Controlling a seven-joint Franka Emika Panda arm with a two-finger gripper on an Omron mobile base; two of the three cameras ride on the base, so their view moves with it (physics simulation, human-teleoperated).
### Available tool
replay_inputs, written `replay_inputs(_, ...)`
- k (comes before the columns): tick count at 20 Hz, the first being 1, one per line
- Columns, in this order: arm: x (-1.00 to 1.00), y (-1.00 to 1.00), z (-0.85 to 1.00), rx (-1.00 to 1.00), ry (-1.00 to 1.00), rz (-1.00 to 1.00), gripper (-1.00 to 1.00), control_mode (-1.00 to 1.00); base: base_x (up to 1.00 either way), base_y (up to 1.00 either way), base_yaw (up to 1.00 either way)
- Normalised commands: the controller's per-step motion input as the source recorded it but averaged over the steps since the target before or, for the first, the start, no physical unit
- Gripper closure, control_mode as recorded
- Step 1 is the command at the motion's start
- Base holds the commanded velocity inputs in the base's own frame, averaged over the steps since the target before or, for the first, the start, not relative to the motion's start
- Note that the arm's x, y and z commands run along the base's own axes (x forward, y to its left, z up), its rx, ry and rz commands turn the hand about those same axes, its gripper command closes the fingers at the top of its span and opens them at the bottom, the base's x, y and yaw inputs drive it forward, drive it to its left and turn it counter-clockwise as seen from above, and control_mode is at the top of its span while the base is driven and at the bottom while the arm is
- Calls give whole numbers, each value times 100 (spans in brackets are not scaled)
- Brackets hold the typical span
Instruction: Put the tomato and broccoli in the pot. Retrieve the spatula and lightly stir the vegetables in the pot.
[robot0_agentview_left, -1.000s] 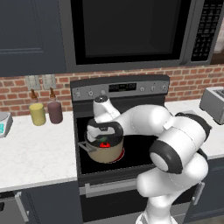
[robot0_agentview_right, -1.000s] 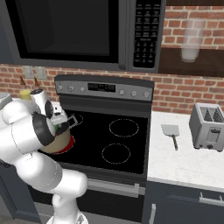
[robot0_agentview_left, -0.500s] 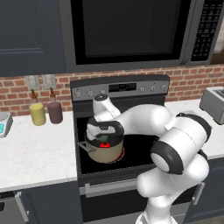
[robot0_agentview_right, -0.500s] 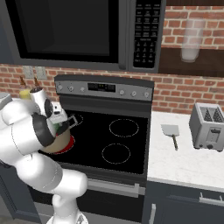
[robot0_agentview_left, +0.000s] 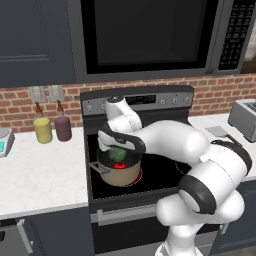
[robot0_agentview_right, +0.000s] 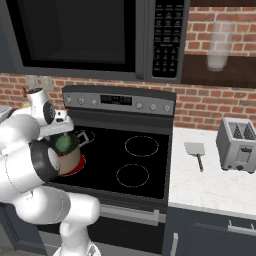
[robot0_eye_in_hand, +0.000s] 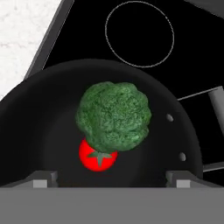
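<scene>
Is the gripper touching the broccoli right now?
Apart. In the hand view both fingertips stand wide of the broccoli, with dark pot interior between.

The setting is a rendered domestic kitchen. The reference landmark is the black glass-top stove (robot0_agentview_right: 130, 160) with ring-marked burners and a control panel along its rear edge. Directly above the stove hangs a built-in microwave (robot0_agentview_right: 95, 37) with a keypad. Behind the stove runs a red brick backsplash (robot0_agentview_right: 205, 105). White countertop (robot0_agentview_right: 210, 185) lies on both sides of the stove. To the right of the stove stands a toaster (robot0_agentview_right: 239, 145). To the left of the stove stand two jars (robot0_agentview_left: 52, 129). Dark cabinets (robot0_agentview_left: 35, 40) hang to the left of the microwave.
</scene>
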Motion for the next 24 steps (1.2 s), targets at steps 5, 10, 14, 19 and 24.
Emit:
replay_inputs(5, -74, -47, 71, 3, 0, -11, -100, -100, 0, 0, 0)
replay_inputs(10, -90, -94, 29, 8, 0, -18, -100, -100, 0, 0, 0)
replay_inputs(14, -79, -100, 2, 8, 0, -21, -100, -100, 0, 0, 0)
replay_inputs(19, -18, -100, -7, 10, 1, -22, -100, -100, 0, 0, 0)
replay_inputs(24, 39, -98, -9, 0, 0, -11, -100, -100, 0, 0, 0)
